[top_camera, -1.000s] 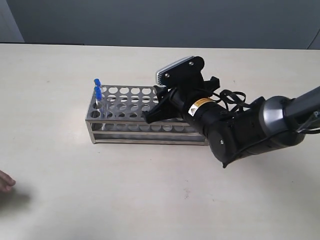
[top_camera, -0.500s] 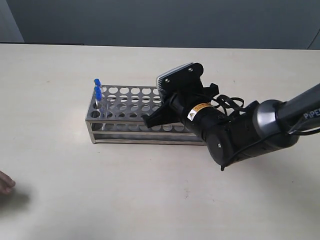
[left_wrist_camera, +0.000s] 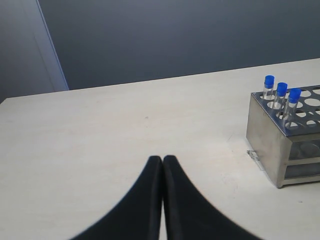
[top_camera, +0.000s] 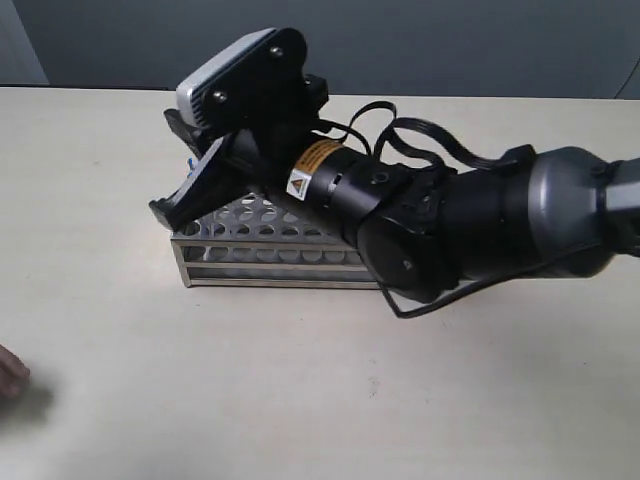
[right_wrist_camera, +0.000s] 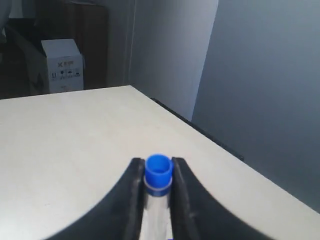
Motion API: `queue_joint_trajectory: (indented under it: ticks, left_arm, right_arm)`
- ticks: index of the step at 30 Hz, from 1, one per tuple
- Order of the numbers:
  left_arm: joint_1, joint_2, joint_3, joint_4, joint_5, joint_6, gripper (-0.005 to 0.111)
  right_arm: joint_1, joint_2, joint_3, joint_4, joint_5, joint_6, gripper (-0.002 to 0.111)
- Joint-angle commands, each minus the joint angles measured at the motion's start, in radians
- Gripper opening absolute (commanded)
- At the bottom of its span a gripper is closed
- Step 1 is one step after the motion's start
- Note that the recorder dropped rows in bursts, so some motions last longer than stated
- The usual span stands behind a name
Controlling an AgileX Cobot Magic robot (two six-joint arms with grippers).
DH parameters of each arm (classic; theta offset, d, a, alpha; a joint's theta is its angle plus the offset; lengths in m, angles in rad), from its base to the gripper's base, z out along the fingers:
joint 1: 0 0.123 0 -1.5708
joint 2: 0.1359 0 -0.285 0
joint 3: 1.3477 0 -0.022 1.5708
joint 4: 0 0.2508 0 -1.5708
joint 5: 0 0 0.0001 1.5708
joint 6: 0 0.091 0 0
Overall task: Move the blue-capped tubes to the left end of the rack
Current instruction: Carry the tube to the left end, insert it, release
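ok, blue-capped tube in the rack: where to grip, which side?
I'd grip the blue-capped tube by the clear neck just under its cap, coming in nearly level from the side. It stands upright in the rack, only its top clears the plate, and neighbours stand close on the row, so close the fingers across the row. The right gripper holds one that way.

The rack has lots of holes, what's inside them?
Three blue-capped tubes stand in holes at one end of the rack. Other holes in view look empty. The right arm covers some, so those can't be checked.
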Motion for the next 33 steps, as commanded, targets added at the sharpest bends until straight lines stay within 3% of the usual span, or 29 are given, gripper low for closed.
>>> queue_joint_trajectory:
  ticks: [1,17,33]
  left_arm:
    - [-0.004,0.003,-0.005,-0.005,-0.008,-0.001,0.001]
    - [-0.004,0.003,-0.005,-0.005,-0.008,-0.001,0.001]
    - [-0.004,0.003,-0.005,-0.005,-0.008,-0.001,0.001]
  right_arm:
    - [0.017,0.065,-0.042,-0.041,0.032,0.050,0.000]
    - [0.017,0.168,-0.051,-0.076,-0.027,0.093,0.000]
    - [0.017,0.252,-0.125,-0.082,0.066,0.112,0.001]
